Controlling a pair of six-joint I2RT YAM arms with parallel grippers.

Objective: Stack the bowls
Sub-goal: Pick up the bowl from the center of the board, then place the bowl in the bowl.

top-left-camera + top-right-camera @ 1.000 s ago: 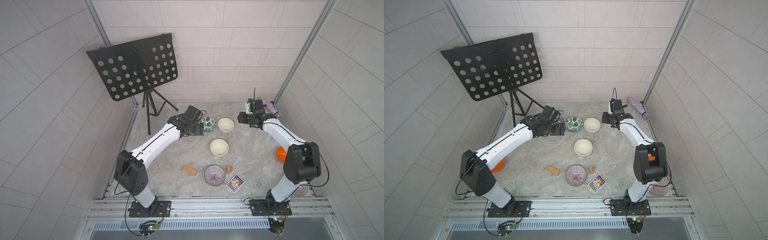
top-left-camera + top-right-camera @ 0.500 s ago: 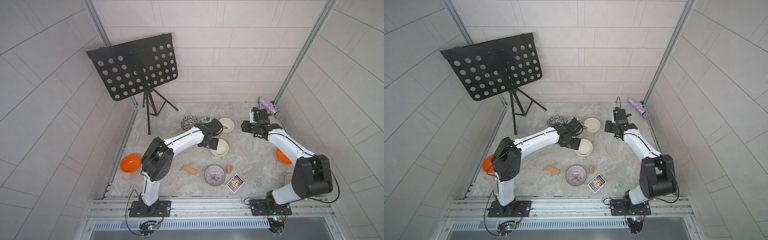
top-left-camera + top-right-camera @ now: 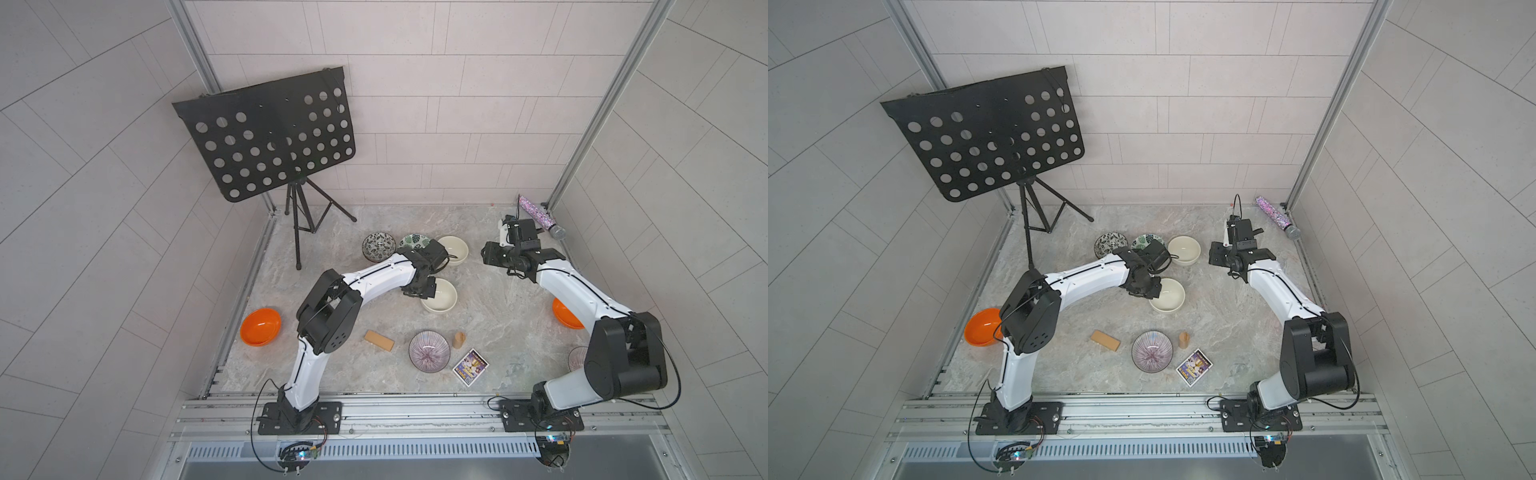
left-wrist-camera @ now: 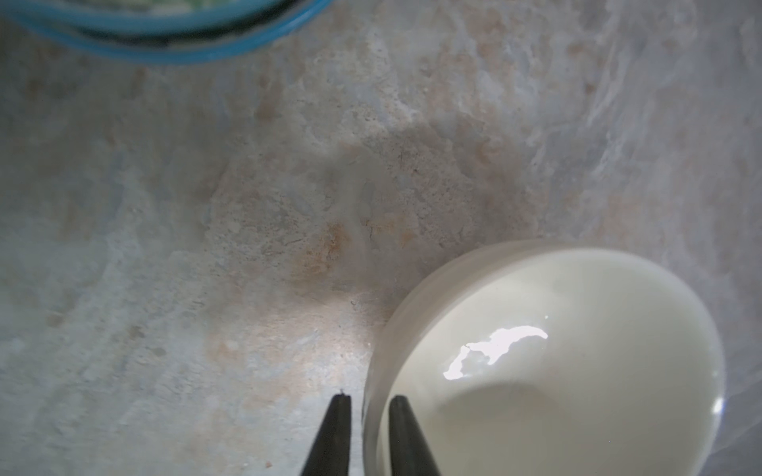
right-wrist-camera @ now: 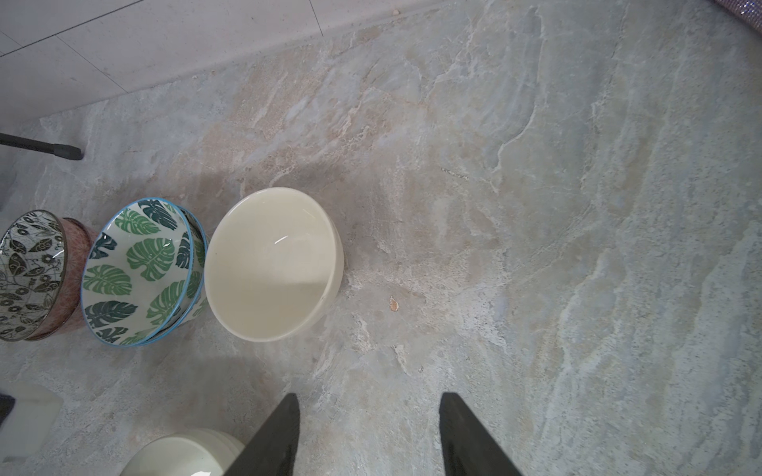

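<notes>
Three tiled walls (image 3: 415, 104), marbled tabletop (image 3: 498, 299) with bowls (image 3: 440, 297), black music stand (image 3: 291, 112).

We see a left arm (image 3: 374, 277) and a right arm (image 3: 575, 287) with white shells, black joints, thin black cables, black screwed base plates (image 3: 328, 416) at six o'clock, and the right gripper (image 5: 369, 396) with dark tapered fingers (image 5: 272, 437).

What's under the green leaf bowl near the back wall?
A second leaf bowl sits nested under the top leaf bowl; only its blue rim and a sliver of its wall show. Its inside, and whatever lies below, is covered.
</notes>
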